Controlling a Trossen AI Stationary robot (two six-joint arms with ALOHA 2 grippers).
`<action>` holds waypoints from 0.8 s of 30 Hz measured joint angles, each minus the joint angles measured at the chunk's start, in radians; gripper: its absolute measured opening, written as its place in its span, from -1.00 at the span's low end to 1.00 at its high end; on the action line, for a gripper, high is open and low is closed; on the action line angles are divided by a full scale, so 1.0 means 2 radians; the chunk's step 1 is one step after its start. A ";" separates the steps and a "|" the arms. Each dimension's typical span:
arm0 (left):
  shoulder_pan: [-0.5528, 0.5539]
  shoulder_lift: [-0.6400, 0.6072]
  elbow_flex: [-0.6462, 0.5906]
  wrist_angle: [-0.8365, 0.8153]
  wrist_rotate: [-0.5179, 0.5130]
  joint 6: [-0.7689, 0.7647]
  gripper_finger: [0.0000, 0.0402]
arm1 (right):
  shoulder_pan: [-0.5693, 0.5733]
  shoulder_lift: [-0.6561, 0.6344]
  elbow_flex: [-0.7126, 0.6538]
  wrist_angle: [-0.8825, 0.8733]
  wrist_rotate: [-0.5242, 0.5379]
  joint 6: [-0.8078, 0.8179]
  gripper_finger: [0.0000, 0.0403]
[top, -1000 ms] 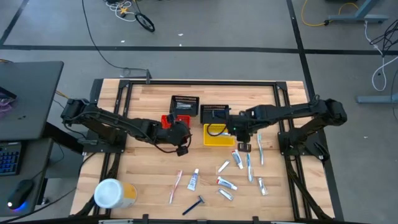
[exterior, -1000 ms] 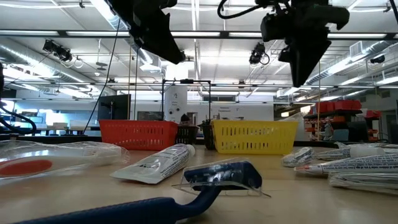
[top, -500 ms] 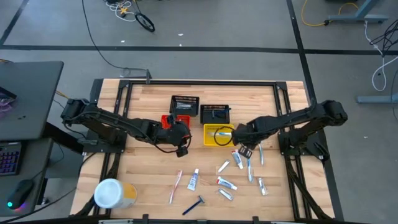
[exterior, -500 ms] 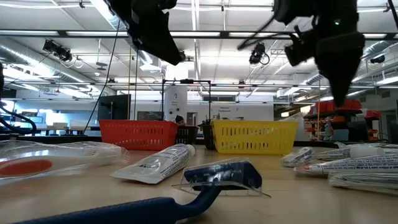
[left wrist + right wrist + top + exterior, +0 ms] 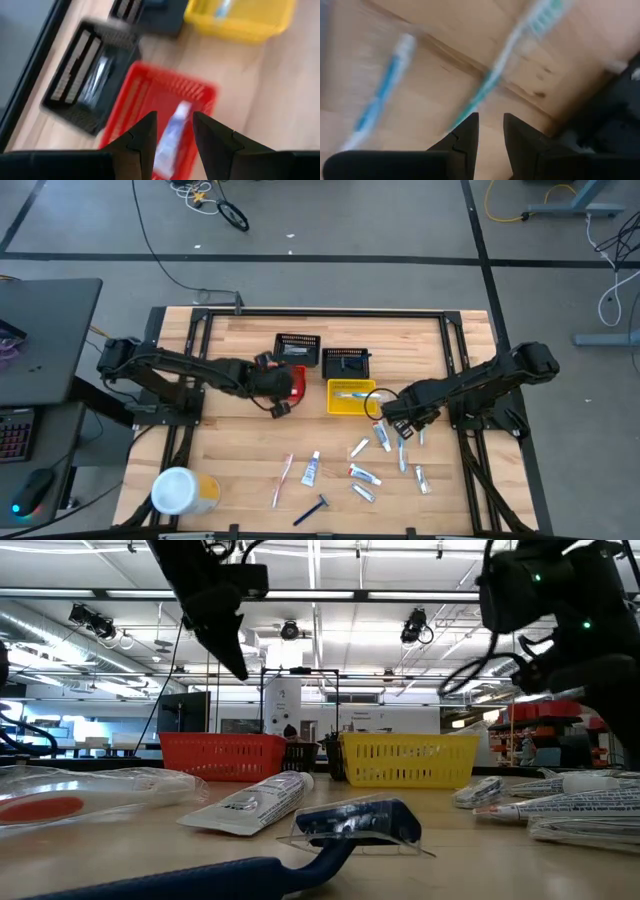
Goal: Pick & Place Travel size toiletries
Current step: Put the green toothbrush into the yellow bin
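Observation:
Small white tubes [image 5: 311, 470], a pink toothbrush [image 5: 284, 478] and a dark blue razor [image 5: 312, 510] lie flat on the near half of the table. More tubes [image 5: 365, 475] and white-blue toothbrushes [image 5: 401, 452] lie to their right. My right gripper [image 5: 398, 423] hangs low over those toothbrushes, open by a narrow gap [image 5: 490, 131]. One green-and-white toothbrush [image 5: 510, 55] runs toward that gap; whether it is touched cannot be told. My left gripper [image 5: 275, 388] is open [image 5: 172, 135] above the red basket [image 5: 165, 100], which holds a white tube [image 5: 172, 130].
The yellow basket [image 5: 350, 398] holds a toothbrush. Two black baskets [image 5: 297, 347] [image 5: 347, 363] stand behind the red and yellow ones. A large white-and-yellow canister [image 5: 180, 492] lies at the near left corner. Bare wood shows between the baskets and the near items.
My right gripper has moved from above the yellow basket toward the table's right and near edge and down, close over the toothbrushes. My left gripper has shifted a little toward the left over the red basket.

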 joint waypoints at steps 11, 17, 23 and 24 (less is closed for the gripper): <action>0.106 -0.036 0.000 0.003 0.003 0.055 -0.34 | 0.000 0.000 -0.044 0.001 -0.009 -0.072 -0.51; 0.159 -0.038 0.000 0.004 0.000 0.082 -0.34 | -0.010 0.000 -0.044 0.012 0.025 -0.074 -0.51; 0.209 -0.038 0.000 0.012 0.014 0.097 -0.34 | -0.035 0.000 -0.044 0.012 0.013 -0.104 -0.51; 0.216 -0.038 0.000 0.016 0.018 0.099 -0.34 | -0.041 0.000 -0.044 0.012 0.012 -0.107 -0.51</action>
